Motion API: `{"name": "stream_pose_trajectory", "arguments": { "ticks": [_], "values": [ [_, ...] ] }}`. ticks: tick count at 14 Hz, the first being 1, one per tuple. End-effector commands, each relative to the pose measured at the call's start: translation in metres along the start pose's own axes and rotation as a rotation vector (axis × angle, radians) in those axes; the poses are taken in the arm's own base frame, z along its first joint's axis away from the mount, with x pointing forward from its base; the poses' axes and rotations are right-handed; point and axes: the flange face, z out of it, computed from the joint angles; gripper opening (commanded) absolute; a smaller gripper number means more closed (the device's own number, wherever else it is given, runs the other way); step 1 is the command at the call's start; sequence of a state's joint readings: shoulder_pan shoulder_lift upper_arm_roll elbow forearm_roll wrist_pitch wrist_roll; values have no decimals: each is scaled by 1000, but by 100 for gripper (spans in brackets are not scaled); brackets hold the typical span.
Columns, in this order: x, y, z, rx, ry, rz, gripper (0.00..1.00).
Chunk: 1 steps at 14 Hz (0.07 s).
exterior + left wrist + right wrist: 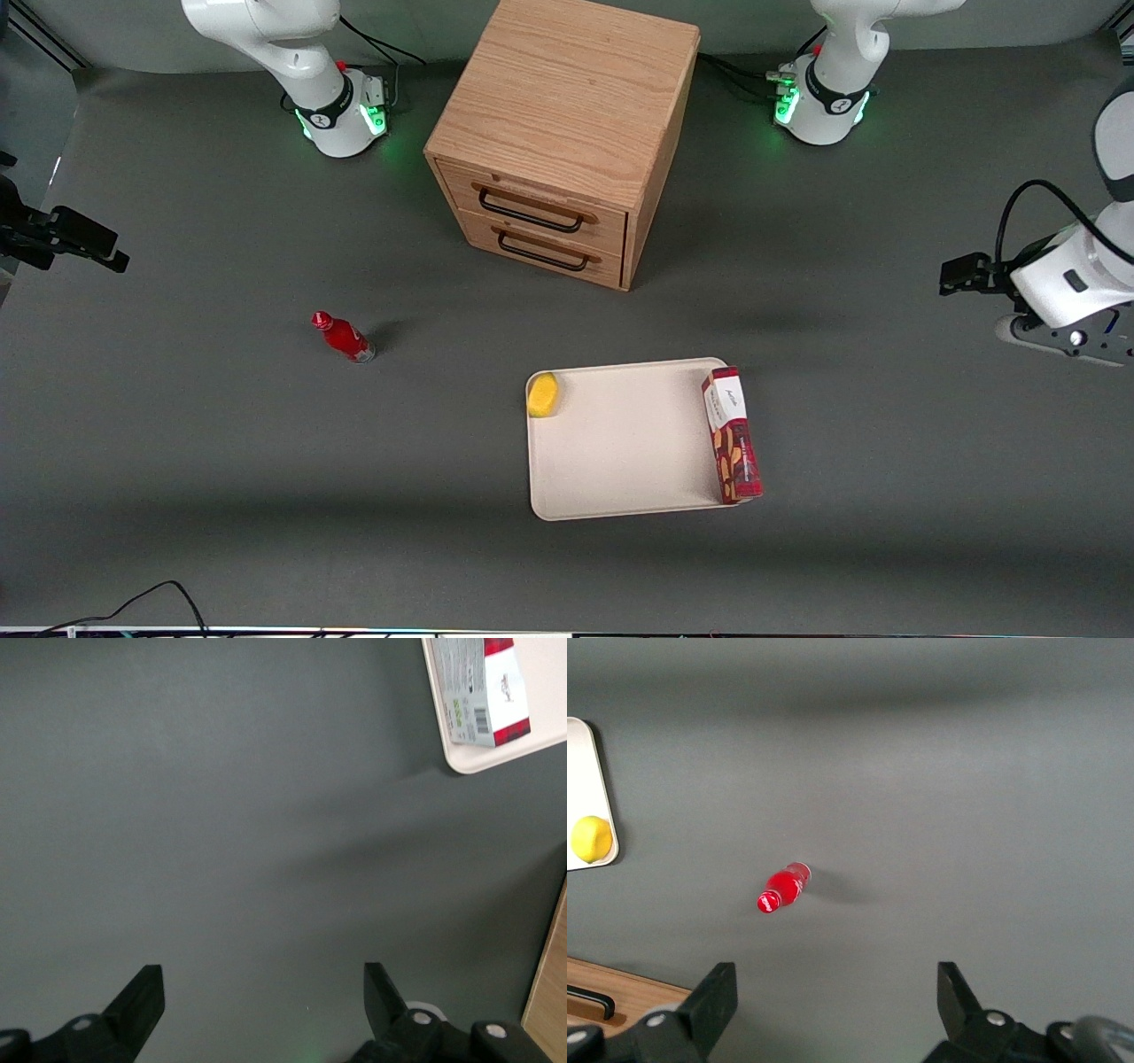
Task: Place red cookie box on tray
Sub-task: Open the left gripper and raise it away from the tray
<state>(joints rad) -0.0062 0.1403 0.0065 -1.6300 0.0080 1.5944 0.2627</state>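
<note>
The red cookie box (733, 439) rests on the cream tray (620, 452), lengthwise along the tray's rim toward the working arm's end. Its white panel points toward the cabinet. The left wrist view catches one end of the box (485, 687) on a corner of the tray (549, 691). My left gripper (955, 275) hangs well off sideways from the tray, at the working arm's end of the table. In the wrist view the gripper (263, 992) is open, with only bare grey table between its fingers.
A yellow lemon (542, 394) lies in the tray's corner nearest the cabinet, toward the parked arm. A wooden two-drawer cabinet (567, 124) stands farther from the camera than the tray. A small red bottle (344, 337) sits toward the parked arm's end.
</note>
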Motion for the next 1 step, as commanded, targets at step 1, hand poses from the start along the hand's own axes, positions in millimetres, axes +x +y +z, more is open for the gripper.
{"name": "stream_pose_trajectory", "arguments": {
  "ticks": [1],
  "values": [
    [-2, 15, -11, -2, -8, 42, 100]
  ]
}}
